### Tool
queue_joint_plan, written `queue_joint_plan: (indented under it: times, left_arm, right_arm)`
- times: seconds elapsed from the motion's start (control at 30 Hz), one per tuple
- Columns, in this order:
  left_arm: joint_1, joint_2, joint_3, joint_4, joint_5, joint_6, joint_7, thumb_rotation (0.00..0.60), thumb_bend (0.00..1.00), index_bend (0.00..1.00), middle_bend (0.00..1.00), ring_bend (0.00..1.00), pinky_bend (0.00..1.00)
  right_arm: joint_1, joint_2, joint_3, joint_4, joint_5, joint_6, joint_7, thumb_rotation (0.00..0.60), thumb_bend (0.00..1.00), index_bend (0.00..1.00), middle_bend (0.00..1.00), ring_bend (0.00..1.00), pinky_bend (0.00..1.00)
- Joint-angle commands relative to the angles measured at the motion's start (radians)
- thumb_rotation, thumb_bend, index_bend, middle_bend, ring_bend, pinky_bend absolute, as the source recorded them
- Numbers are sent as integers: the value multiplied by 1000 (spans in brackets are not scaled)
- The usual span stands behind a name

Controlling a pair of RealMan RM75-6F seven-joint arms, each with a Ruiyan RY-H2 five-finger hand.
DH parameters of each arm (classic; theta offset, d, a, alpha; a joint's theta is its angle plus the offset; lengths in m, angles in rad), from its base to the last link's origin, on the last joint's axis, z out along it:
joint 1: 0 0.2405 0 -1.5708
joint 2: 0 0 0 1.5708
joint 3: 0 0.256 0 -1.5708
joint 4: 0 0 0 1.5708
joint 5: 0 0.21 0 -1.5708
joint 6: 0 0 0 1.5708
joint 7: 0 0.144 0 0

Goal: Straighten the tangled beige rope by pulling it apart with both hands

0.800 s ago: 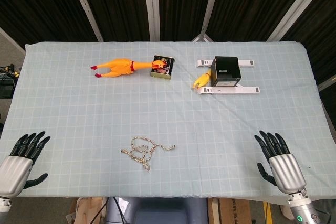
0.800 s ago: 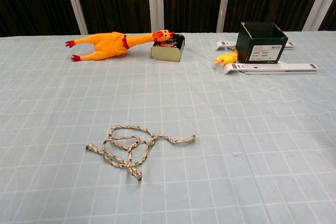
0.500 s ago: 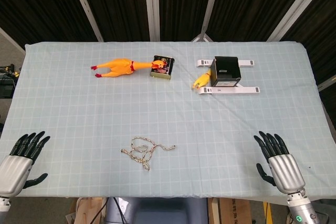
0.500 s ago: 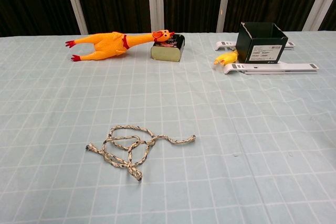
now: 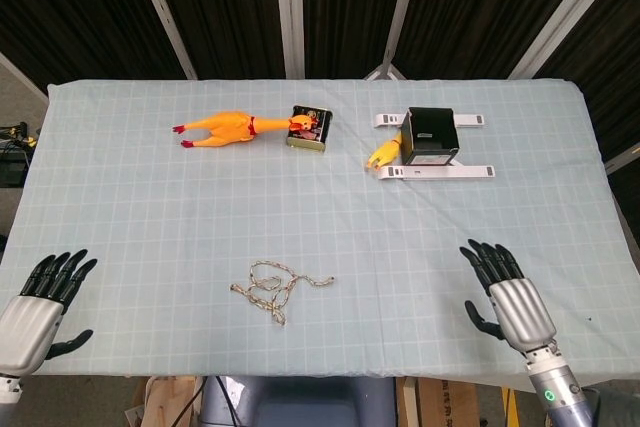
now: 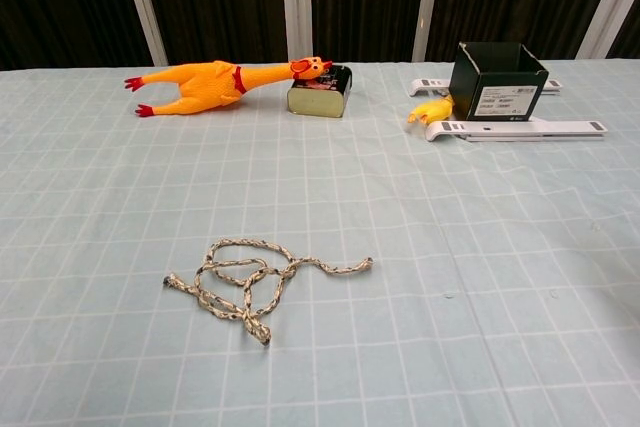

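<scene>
Head view, with the chest view for rope detail. The rope (image 5: pixel 276 287) lies in a loose tangle on the table (image 5: pixel 150 207), toward the near edge and a little left of centre, its loops bunched in the middle. One frayed end trails toward 9 o'clock (image 6: pixel 170 282), the other toward 3 o'clock (image 6: pixel 366 263), and a doubled bight points to about 5 o'clock. I judge the long axis to run roughly 9 to 3, tilted slightly up at the right.

My left hand (image 5: pixel 35 312) sits at the near left corner, fingers apart and holding nothing; the rope lies toward 3 o'clock from it, well apart. My right hand (image 5: pixel 508 297) is at the near right, fingers likewise spread and empty; the rope lies toward 9 o'clock from it, also well apart. The right hand looks slightly nearer its end than the left is to its own, though not by much.

Since each free end faces the hand on its own side, I judge no crossing of arms is needed: left takes the 9 o'clock end, right the 3 o'clock end.
</scene>
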Motion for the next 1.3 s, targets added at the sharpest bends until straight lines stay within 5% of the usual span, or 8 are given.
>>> queue_joint_plan:
  times: [0.03,0.33,0.8,1.3]
  left_arm:
    - [-1,-5,-3,0,-9,-8,10,600,44,19,0,0,0]
    - [-1,-15,-13,4,-22,-5,21,600,43,24,0,0,0]
    - [-14,-18,-13,7,-25,-26,13,600,44,34,0,0,0]
    - [-30,-22,-15,7,-35,-50,1,600,43,41,0,0,0]
  right_arm:
    - [73,-16,28,-37,28,-96,28,600,445,135,103,4,0]
    - [194,-152,68,-20,70,-237,-16,600,445,350,182,30,0]
    - [299,-423,114,123,232,-326,-176,600,445,378,203,36,0]
    - [333,-581,123,260,289,-296,-210,600,445,432,215,36,0]
